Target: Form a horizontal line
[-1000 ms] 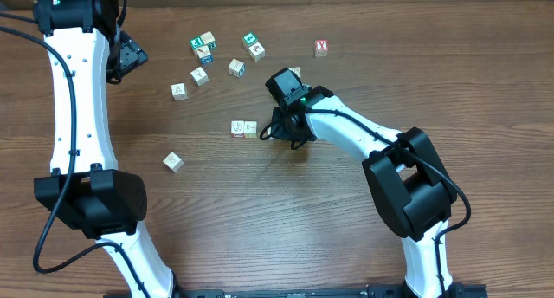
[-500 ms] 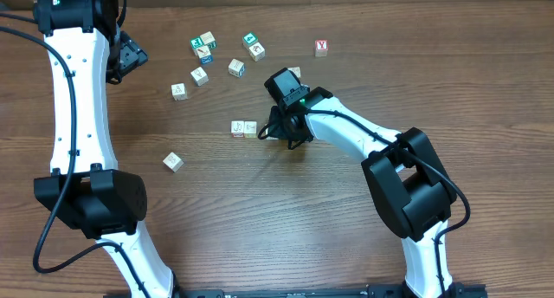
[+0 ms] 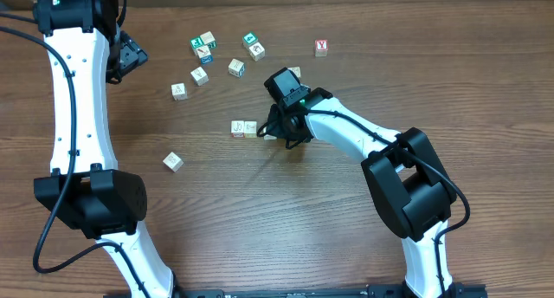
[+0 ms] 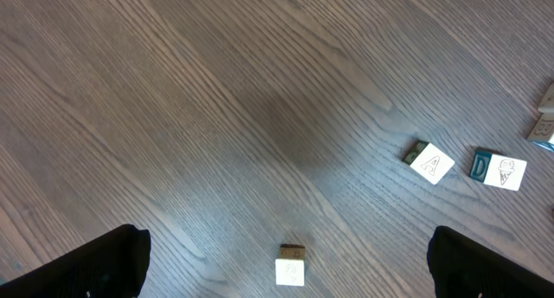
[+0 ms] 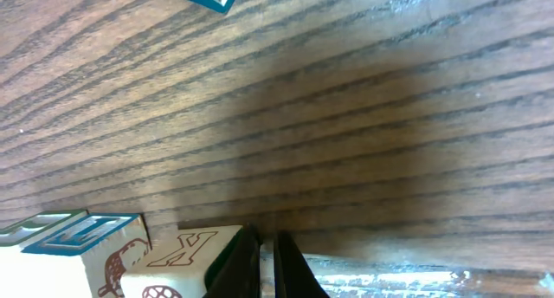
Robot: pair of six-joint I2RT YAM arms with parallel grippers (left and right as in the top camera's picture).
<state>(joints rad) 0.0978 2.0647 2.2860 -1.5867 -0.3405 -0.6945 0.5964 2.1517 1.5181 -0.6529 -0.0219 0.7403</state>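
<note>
A short row of pale wooden cubes lies mid-table, two touching side to side. My right gripper is shut, low at the row's right end. In the right wrist view its closed fingertips press on the right side of a lettered cube, which stands a little apart from a blue-framed cube. The jaws hold nothing. My left gripper hangs open at the far left, high above the table. In its wrist view the left gripper has black fingers wide apart, with a small cube far below.
Loose cubes lie behind the row: pale ones, teal-faced ones and a red Y cube. One pale cube sits alone at front left. The right arm crosses the table's right half.
My right gripper has crept slightly left toward the row's right end, staying shut. The left arm has not moved.
</note>
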